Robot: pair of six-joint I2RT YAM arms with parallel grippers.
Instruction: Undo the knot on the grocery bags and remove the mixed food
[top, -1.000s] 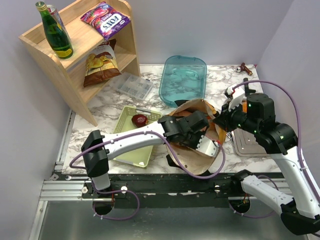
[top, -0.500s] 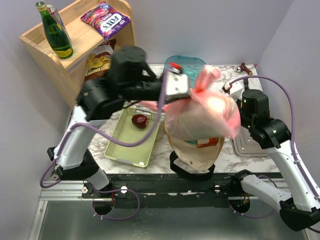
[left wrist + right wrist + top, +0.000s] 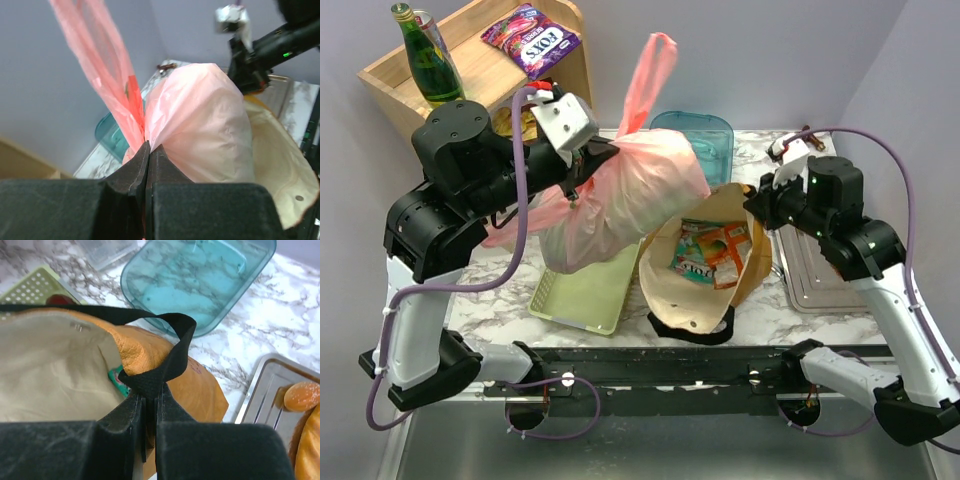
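My left gripper (image 3: 592, 168) is shut on the twisted neck of the pink plastic bag (image 3: 620, 205) and holds it in the air, left of the tote and over the basket. The knot (image 3: 136, 107) sits just past the jaws in the left wrist view, with the bag's loose handle ends (image 3: 650, 75) standing up above it. The bag's contents are hidden. The mustard-orange tote (image 3: 692, 300) stands open on the table with orange and teal snack packets (image 3: 705, 252) inside. My right gripper (image 3: 760, 205) is shut on the tote's black strap (image 3: 155, 372).
A yellow-green basket (image 3: 582, 295) lies below the bag. A teal tray (image 3: 705, 145) lies behind the tote. A metal tray (image 3: 820, 280) on the right holds a bun-like piece (image 3: 302, 395). A wooden shelf (image 3: 390, 80) at the back left holds a green bottle (image 3: 428, 60) and a purple FOX'S packet (image 3: 532, 38).
My left arm has lifted the pink bag out of the tote and swung it up and left over the basket. The snack packets in the tote now show. My right gripper has stayed on the strap.
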